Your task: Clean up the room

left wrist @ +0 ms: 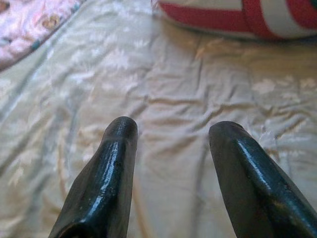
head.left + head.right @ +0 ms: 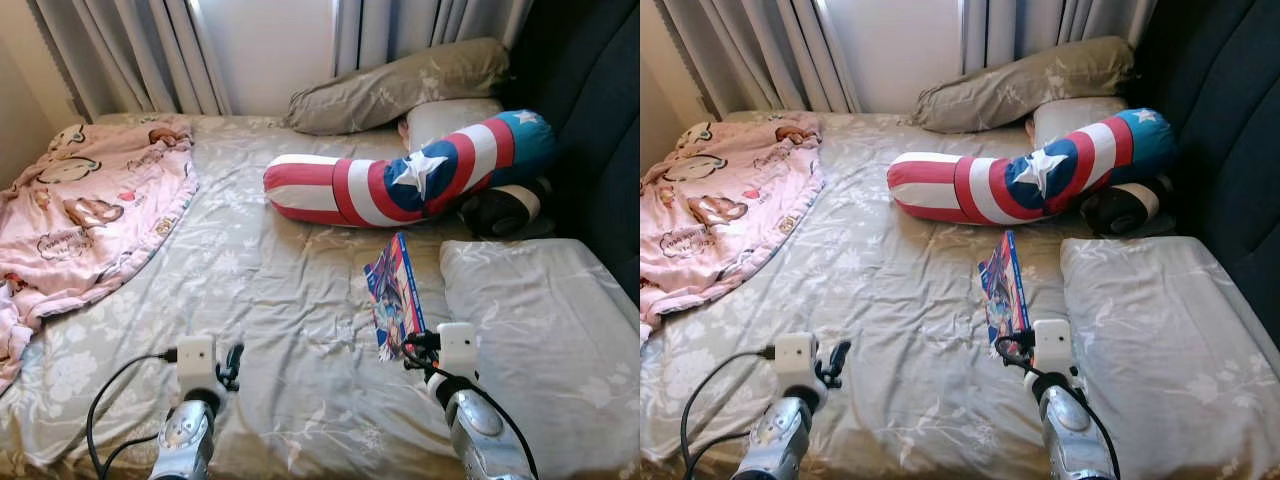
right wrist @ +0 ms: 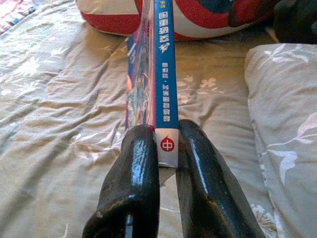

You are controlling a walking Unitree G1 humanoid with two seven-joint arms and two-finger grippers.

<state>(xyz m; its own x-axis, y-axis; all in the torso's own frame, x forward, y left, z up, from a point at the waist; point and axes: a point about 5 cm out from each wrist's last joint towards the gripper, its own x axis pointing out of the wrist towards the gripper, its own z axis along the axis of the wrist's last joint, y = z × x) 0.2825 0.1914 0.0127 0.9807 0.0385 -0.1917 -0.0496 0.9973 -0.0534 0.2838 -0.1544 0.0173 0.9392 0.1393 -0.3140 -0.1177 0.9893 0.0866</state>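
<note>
Right gripper is clamped on the bottom end of the spine of a thin book. The book runs straight out ahead of the fingers, tipped on edge with its far end held above the bed sheet. Just to the gripper's right lies a grey pillow; well ahead, past the book's far end, the red-white-blue star bolster.

Handling: probably a light, slim paperback, stiff along the spine but floppy in the covers. Glossy cover, so it may slip or swing, since the pinch sits at one end. A hold nearer mid-spine would steady it; pages could fan open if tilted.

Left gripper hovers over bare sheet, fingers spread apart, holding nothing. A pink blanket lies far off to its left.

Hard to tell: cover art is foreshortened and the spine text unreadable. A dark round thing behind the bolster is mostly hidden. The gripper blocks the book's near end in the head views.
</note>
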